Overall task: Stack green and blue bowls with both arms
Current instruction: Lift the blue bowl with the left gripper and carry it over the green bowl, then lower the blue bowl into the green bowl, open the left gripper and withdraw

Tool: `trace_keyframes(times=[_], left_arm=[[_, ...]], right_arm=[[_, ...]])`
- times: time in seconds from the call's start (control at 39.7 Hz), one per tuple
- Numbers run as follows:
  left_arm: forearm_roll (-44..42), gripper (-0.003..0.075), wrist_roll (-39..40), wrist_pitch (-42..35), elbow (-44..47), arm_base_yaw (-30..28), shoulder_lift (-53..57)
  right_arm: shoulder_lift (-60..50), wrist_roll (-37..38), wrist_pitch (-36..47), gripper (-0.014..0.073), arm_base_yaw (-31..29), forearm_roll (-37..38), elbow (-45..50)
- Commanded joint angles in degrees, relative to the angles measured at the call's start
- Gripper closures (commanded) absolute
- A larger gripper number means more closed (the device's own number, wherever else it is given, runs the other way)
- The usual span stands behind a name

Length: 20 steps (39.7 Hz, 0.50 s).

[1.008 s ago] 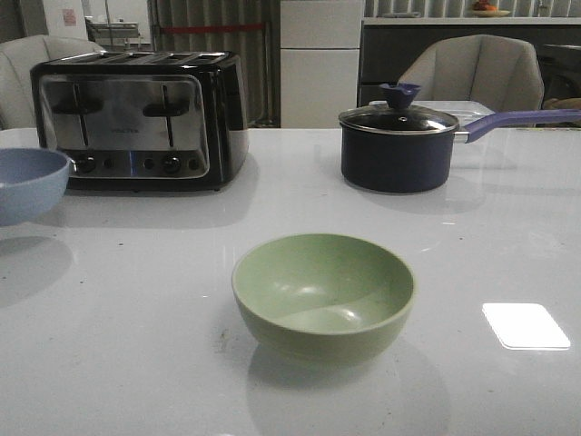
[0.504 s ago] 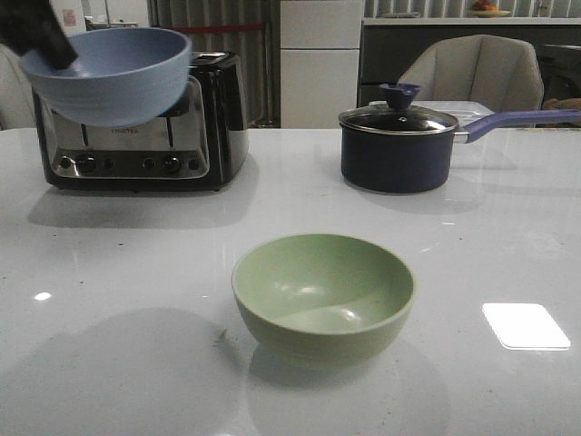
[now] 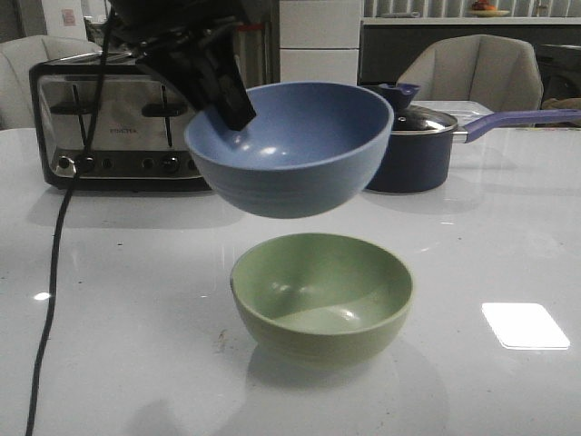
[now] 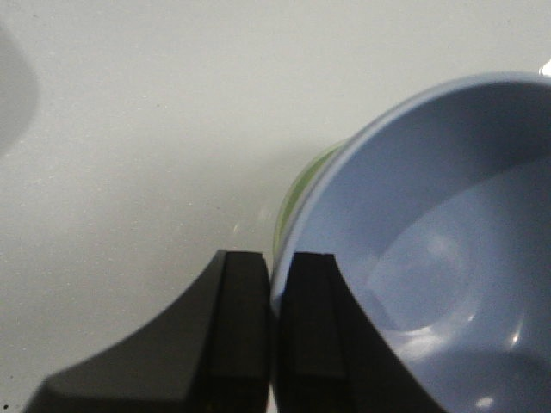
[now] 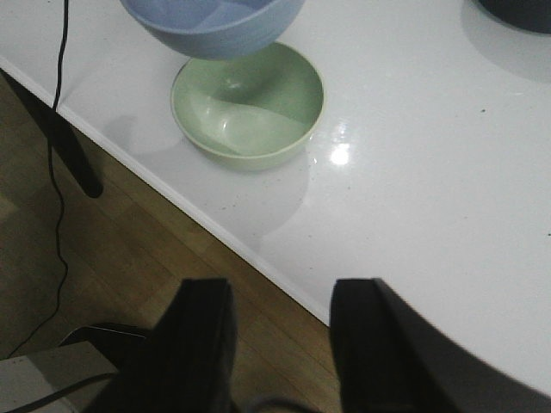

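Blue bowl (image 3: 292, 150) airborne, pinched at its rim by my left gripper (image 4: 277, 297), one finger inside the wall, one outside, clamped tight. It hangs directly over the green bowl (image 3: 322, 295), apart from it, which sits mouth-up on the white table (image 3: 508, 236). Both look rigid and somewhat glossy, probably light; a one-sided rim hold lets the bowl tip, and it does: mouth up but tilted toward the camera in front view. Round, so no long axis; the axis through its mouth leans off vertical. My right gripper (image 5: 280, 344) hangs off the table edge, fingers spread, holding nothing.
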<state>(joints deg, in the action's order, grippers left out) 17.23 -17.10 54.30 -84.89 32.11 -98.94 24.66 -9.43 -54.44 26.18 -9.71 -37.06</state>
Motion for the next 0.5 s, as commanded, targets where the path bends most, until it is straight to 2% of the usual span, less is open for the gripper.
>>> trace_keyframes(times=[0.0, 0.25, 0.48], left_arm=[[0.84, 0.0622, -0.07, -3.47, -1.31, 0.88, 0.77], [6.30, 0.0622, -0.07, -3.62, -1.31, 0.88, -5.05], [6.93, 0.0622, -0.07, -2.83, -1.31, 0.88, -8.31]], right_arm=[[0.23, -0.34, 4.00, 0.0200, -0.14, 0.03, -1.48], [0.23, -0.34, 4.00, 0.0200, -0.14, 0.03, -1.48], [0.23, -0.34, 4.00, 0.0200, -0.14, 0.03, -1.48]])
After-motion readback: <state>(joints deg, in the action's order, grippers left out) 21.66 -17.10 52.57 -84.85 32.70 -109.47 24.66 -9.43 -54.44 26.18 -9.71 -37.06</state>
